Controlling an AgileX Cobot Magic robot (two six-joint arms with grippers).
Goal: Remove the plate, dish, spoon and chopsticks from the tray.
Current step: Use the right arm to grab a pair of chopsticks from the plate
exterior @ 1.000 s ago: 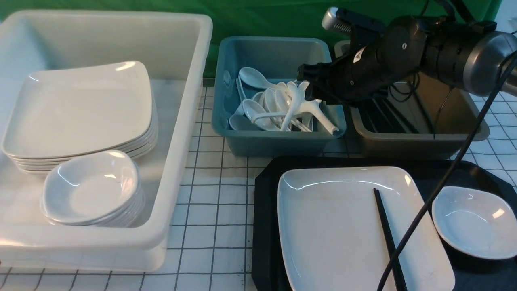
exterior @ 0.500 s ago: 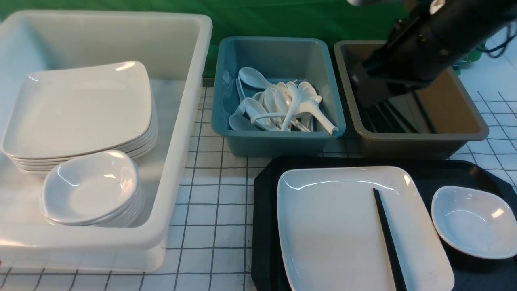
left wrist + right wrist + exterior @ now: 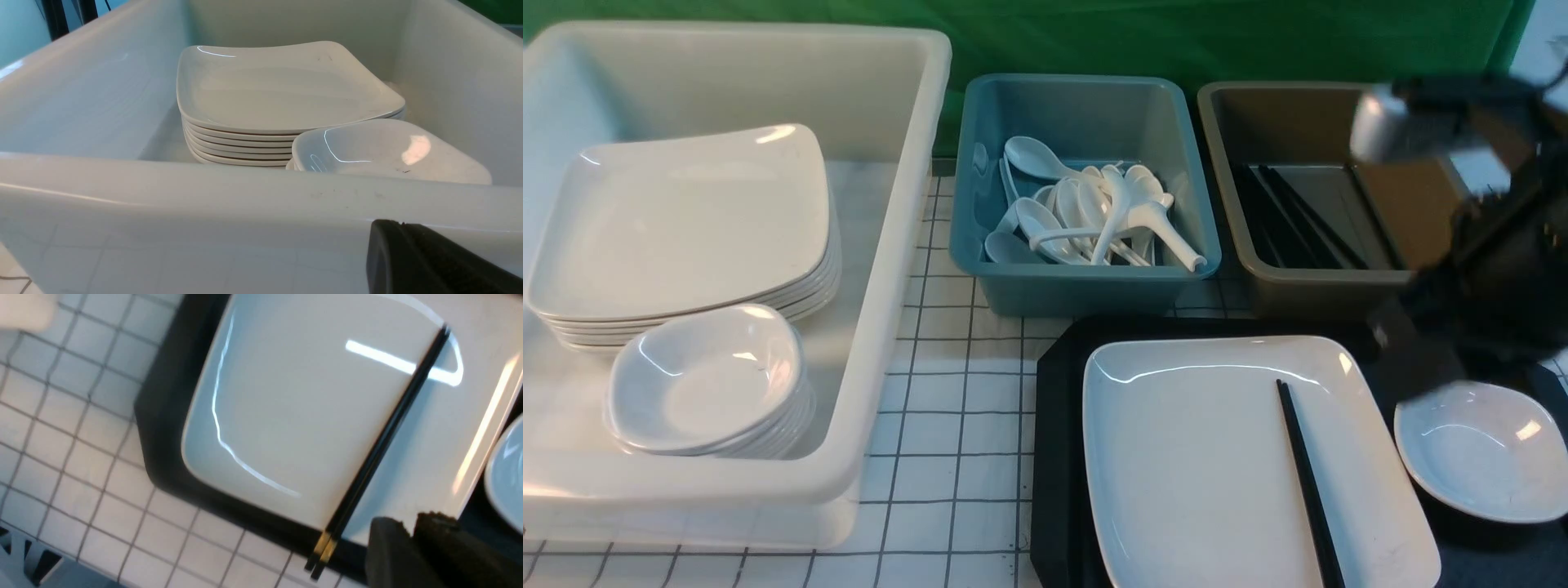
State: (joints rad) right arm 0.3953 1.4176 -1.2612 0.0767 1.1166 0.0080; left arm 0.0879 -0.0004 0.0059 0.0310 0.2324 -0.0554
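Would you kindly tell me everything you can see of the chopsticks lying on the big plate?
The chopsticks are two thin, straight, glossy black sticks lying flat, side by side and touching, across the right part of the large white plate. Their far tips rest inside the plate. The near ends carry a short gold-coloured band and stick out past the plate's rim over the black tray. Nothing holds them.

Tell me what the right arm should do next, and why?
Probably open the right gripper and lower it onto the chopsticks. They lie across the plate, so the plate likely can't go first, and that gripper hangs close to their ends, nearly closed and holding nothing.
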